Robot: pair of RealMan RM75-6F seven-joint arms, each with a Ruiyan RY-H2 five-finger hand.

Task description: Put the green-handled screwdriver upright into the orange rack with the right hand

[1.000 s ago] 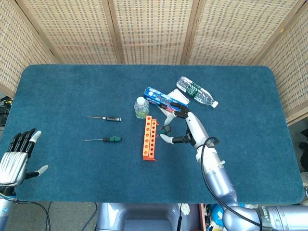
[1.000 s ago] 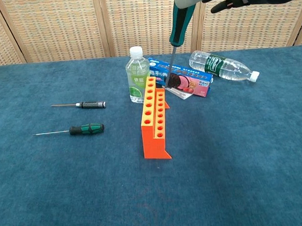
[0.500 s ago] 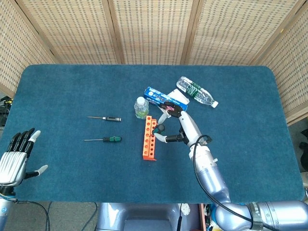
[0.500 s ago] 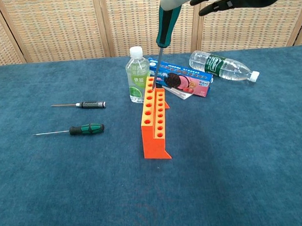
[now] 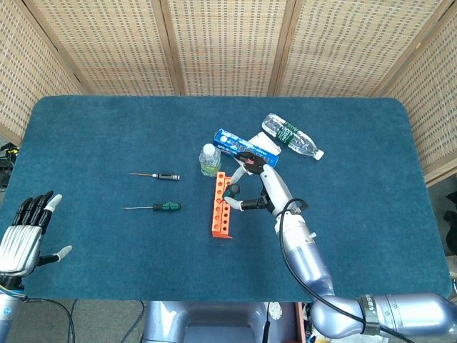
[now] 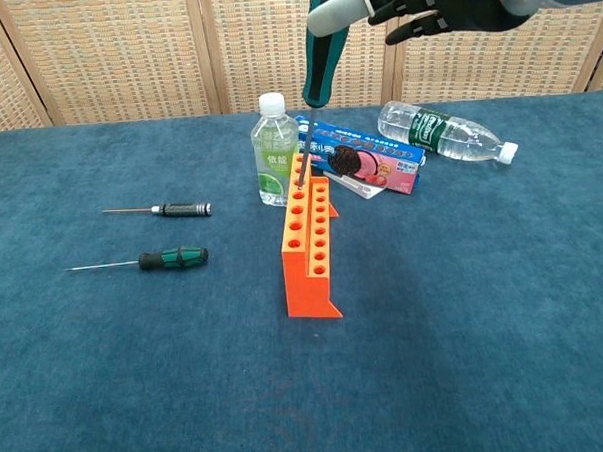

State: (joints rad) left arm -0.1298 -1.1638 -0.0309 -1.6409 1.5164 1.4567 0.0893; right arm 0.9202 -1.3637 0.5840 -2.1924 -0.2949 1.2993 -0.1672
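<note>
Blue felt desk [image 5: 107, 128], wicker screens [image 6: 114, 54] behind. Right hand [image 5: 258, 187] above mid-desk, pinching green-handled screwdriver [image 6: 318, 60] upright by its handle, shaft tip at the far end of orange rack [image 6: 310, 241], over a hole in the left row; whether inside it, cannot tell. Just beyond rack: small water bottle [image 6: 275, 147], blue biscuit box [image 6: 364, 161], larger bottle [image 6: 443, 132] lying flat toward far right edge. Toward left edge, two screwdrivers lying flat: black-handled [image 6: 161, 209], green-and-black-handled [image 6: 148, 260]. Left hand [image 5: 23, 236] at near left corner, fingers spread, holding nothing.
</note>
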